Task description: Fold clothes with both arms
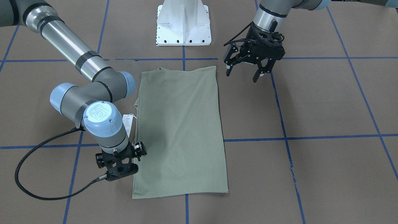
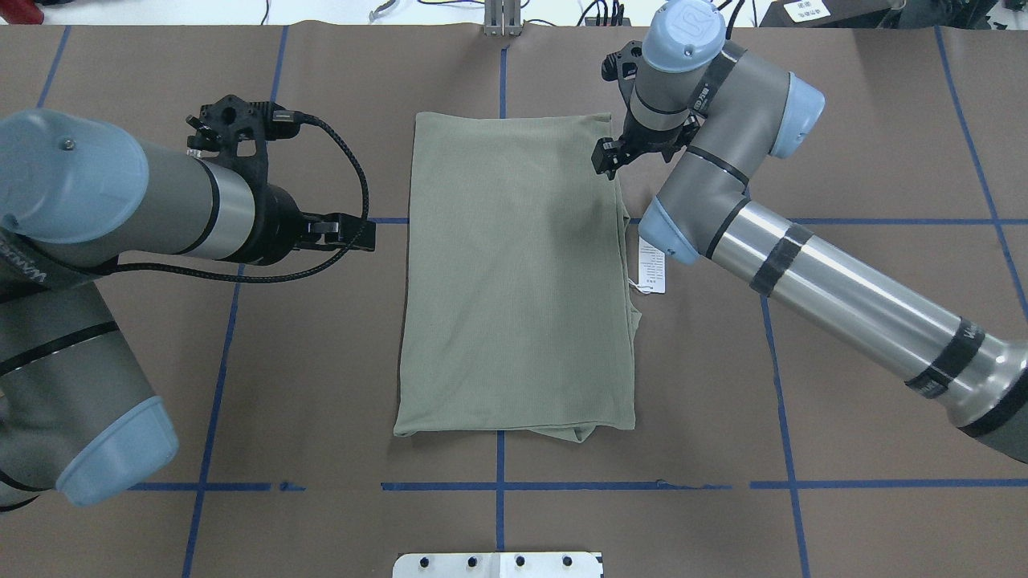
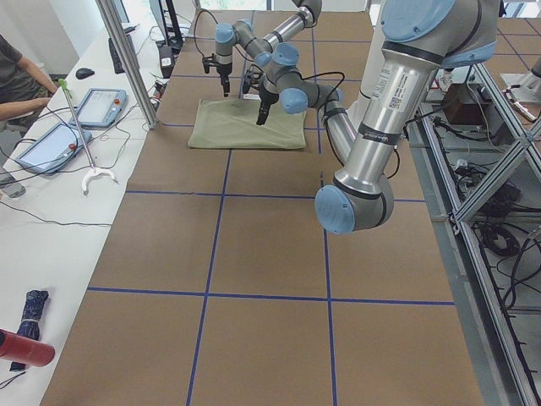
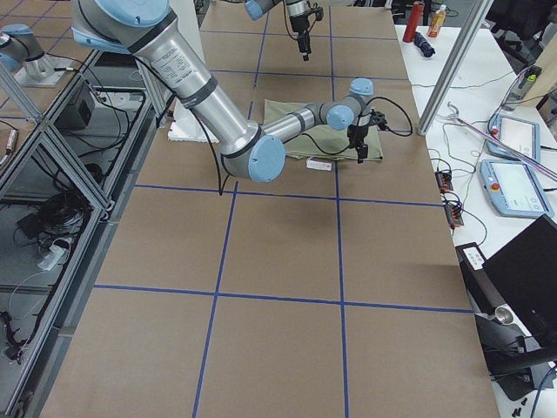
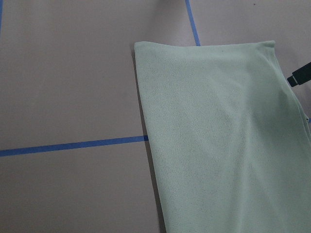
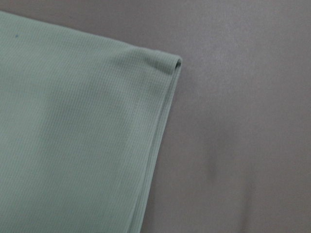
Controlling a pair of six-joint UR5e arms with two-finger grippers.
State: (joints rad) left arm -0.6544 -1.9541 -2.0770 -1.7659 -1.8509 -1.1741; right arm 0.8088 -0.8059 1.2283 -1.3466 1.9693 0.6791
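The fingers point(image 1: 258, 73) of the left gripper point(image 1: 242, 75) are spread wide with nothing between them, raised beside the left long edge of the shirt point(image 1: 182, 130) and likely poised for its far-left corner. The right gripper point(image 2: 608, 156) sits low at the far-right corner, fingers spread wide. The shirt lies flat in the middle of the table point(image 1: 326, 102) as a long folded strip, probably due an end-to-end fold. Its left edge is clean, the right layered with the hang tag point(image 2: 652, 269) poking out, and bare table runs along both sides to swing in.
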